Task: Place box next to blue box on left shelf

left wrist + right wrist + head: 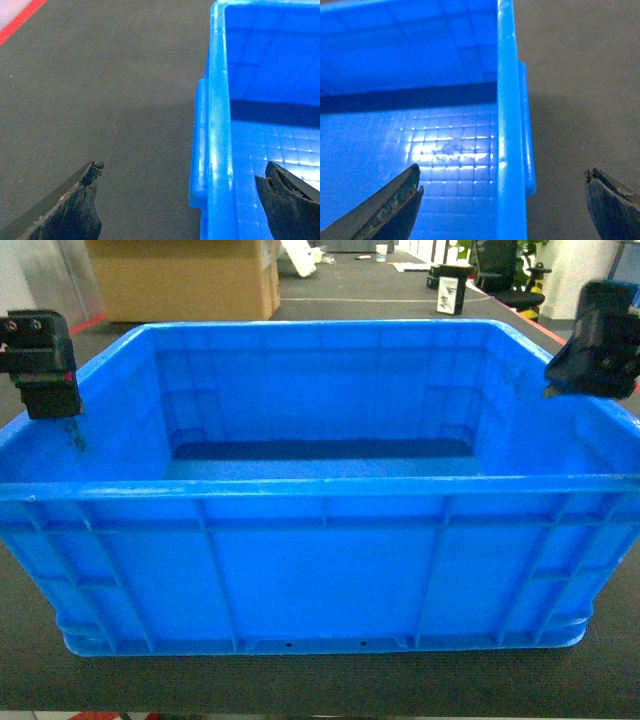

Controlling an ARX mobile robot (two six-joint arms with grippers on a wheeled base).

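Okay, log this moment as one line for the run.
stage: pre-grasp | large bright-blue plastic crate: on dark mat, empty | left gripper: open, straddling left rim | right gripper: open, straddling right rim

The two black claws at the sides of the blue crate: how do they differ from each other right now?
The left gripper sits at the left wall of the box, the right gripper at the right wall. In the head view the left gripper hangs straight down, while the right gripper looks tilted. The left gripper's outer finger is over the dark floor on the box's left; the right's is over the floor on the box's right. Both are open, each straddling a rim without gripping.
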